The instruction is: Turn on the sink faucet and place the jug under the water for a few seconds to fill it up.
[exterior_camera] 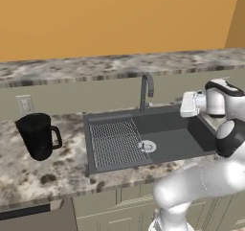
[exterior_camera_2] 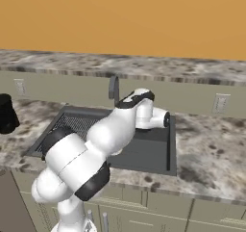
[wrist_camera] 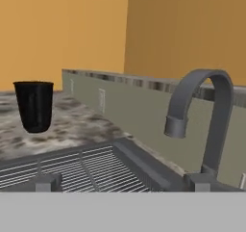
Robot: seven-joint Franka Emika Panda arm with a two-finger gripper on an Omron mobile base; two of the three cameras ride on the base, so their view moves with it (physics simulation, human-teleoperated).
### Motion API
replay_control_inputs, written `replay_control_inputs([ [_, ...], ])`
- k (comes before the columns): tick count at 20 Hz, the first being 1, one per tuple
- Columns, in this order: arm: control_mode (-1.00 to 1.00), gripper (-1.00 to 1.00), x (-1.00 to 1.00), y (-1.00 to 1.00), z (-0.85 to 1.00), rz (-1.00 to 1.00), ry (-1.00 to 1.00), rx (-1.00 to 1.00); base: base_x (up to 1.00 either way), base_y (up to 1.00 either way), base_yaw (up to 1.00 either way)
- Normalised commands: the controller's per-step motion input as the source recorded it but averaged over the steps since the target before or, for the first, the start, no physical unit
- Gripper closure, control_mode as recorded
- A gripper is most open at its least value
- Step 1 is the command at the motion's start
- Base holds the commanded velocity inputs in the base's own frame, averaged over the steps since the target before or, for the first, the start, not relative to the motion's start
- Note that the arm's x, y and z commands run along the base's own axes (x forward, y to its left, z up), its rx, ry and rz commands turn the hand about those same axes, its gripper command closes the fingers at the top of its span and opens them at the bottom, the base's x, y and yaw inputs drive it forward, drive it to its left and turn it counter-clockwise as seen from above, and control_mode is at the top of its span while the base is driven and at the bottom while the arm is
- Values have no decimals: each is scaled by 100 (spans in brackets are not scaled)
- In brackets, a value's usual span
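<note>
Jaws are wide apart; the gripper (wrist_camera: pixel 122 186) points sideways over the ribbed sink (exterior_camera: pixel 191 129), near the arched metal faucet (exterior_camera: pixel 146 91).

The basin of the sink (exterior_camera: pixel 182 139) lies open, with clear passage beneath the faucet (exterior_camera: pixel 146 92) spout. The jug (exterior_camera: pixel 37 135) stands alone on the counter (exterior_camera: pixel 43 177), well apart from the sink, approachable from all sides.

surface: speckled stone counter (exterior_camera: pixel 28 177) | inset: sink (exterior_camera: pixel 182 141) | on it: jug (exterior_camera: pixel 37 135) upright, left of sink
</note>
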Motion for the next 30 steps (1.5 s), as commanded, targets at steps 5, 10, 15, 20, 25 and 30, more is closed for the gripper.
replay_control_inputs([
  [5, -100, -100, 83, 0, -28, 7, 0, 7, 0, 0, 0],
  [10, -100, -100, 59, 0, -36, 4, 0, 3, 0, 0, 0],
  [15, -100, -100, 53, 1, -26, 0, 0, 0, 0, 0, 0],
  [20, -100, -100, 39, 0, -15, 0, 0, 0, 0, 0, 0],
  [25, -100, -100, 39, 17, -3, 0, 0, 0, 0, 0, 0],
  [30, -100, -100, 32, 50, 0, 0, 0, 0, 0, 0, 0],
])
